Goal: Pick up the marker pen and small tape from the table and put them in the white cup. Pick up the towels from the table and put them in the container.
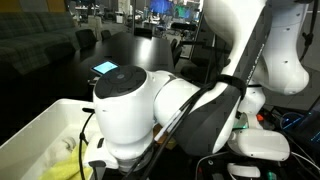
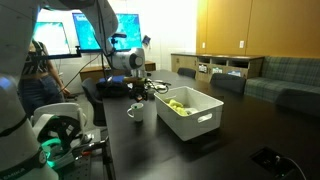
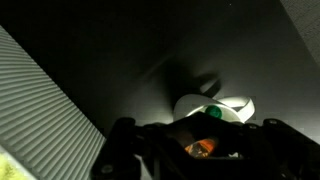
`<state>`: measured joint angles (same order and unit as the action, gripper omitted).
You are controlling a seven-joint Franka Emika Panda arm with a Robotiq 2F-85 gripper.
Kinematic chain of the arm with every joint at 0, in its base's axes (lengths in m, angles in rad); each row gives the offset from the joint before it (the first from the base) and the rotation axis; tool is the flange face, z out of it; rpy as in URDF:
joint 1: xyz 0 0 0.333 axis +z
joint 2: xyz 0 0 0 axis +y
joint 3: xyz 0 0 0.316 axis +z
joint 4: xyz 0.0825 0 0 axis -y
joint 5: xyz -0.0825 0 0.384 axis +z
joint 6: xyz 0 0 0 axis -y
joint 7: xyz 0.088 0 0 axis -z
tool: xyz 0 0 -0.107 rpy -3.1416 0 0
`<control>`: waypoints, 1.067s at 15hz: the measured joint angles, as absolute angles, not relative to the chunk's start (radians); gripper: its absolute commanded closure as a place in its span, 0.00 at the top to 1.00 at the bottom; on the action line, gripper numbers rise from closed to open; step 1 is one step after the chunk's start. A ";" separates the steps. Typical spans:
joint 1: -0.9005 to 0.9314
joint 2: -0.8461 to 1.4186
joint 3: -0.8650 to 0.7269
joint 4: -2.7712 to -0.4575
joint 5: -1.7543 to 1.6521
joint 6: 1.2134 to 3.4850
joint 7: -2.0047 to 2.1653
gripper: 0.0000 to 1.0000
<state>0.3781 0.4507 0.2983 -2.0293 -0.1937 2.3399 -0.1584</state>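
Observation:
The white cup (image 2: 137, 111) stands on the dark table beside the white container (image 2: 205, 118). In the wrist view the cup (image 3: 240, 106) lies just ahead of my jaws, with a green-tipped thing (image 3: 213, 113) inside it, likely the marker pen. My gripper (image 2: 140, 93) hangs right above the cup. In the wrist view the gripper (image 3: 200, 150) is closed around a small orange object (image 3: 201, 147), apparently the small tape. Yellow towels (image 2: 180, 103) lie in the container, and they also show in an exterior view (image 1: 62, 165).
The container's wall (image 1: 40, 125) is close beside the arm, which fills most of that exterior view. A ribbed grey surface (image 3: 50, 110) fills the left of the wrist view. Monitors (image 2: 95, 30), chairs and a person (image 2: 40, 70) are behind the table.

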 measured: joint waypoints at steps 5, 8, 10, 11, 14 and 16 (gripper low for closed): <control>0.392 0.489 0.300 -1.971 -0.198 2.282 -0.218 0.00; 0.398 0.514 0.300 -1.937 -0.201 2.254 -0.241 0.00; 0.403 0.529 0.300 -1.918 -0.206 2.236 -0.247 0.28; 0.406 0.534 0.300 -1.910 -0.207 2.223 -0.249 0.33; 0.411 0.550 0.300 -1.890 -0.208 2.185 -0.252 0.56; 0.412 0.552 0.300 -1.887 -0.208 2.171 -0.252 0.71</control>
<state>0.4116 0.5520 0.3002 -1.8874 -0.2077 2.1705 -0.2516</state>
